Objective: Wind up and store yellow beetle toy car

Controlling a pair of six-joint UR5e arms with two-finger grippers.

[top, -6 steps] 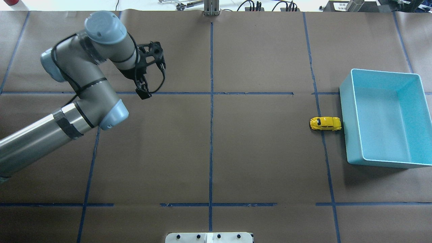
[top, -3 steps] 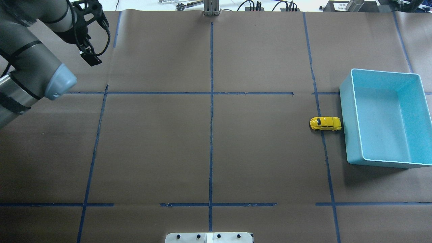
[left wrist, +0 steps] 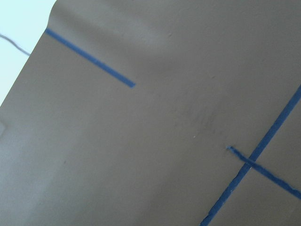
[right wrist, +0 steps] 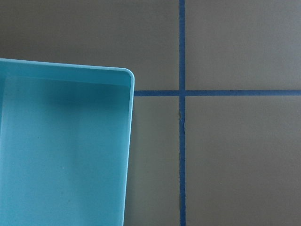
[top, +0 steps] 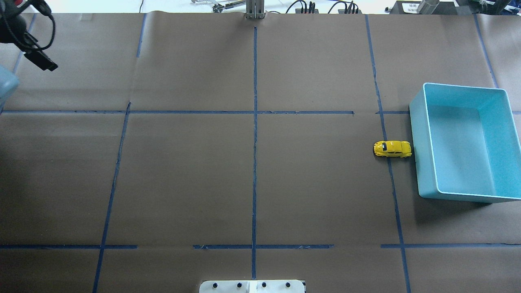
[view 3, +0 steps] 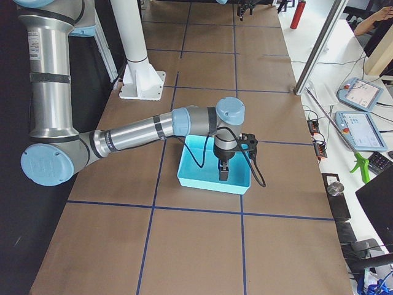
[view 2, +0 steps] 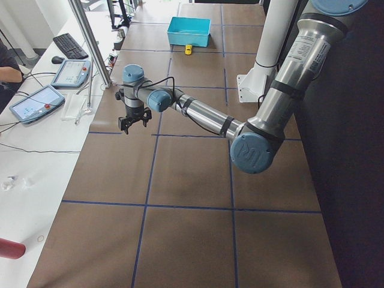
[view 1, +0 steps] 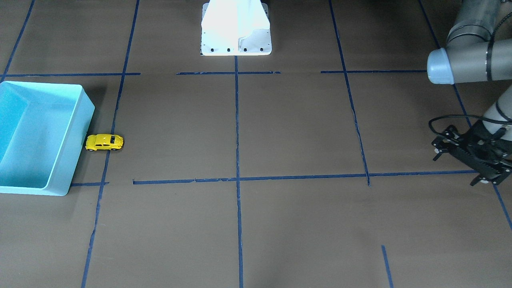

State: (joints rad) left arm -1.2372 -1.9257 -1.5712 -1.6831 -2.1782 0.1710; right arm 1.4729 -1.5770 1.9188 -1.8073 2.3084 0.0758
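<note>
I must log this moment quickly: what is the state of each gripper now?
Left gripper: open, holding nothing.
Right gripper: open, holding nothing.

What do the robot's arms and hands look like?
The left arm and the right arm are shiny silver-grey tubes with rounded light-blue caps at the joints and black bands around them. A thin black cable loops down to each hand. The left hand and the right hand are black, bony-looking claws with two fingers.

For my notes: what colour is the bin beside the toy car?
The bin is turquoise; overhead view shows it best.
</note>
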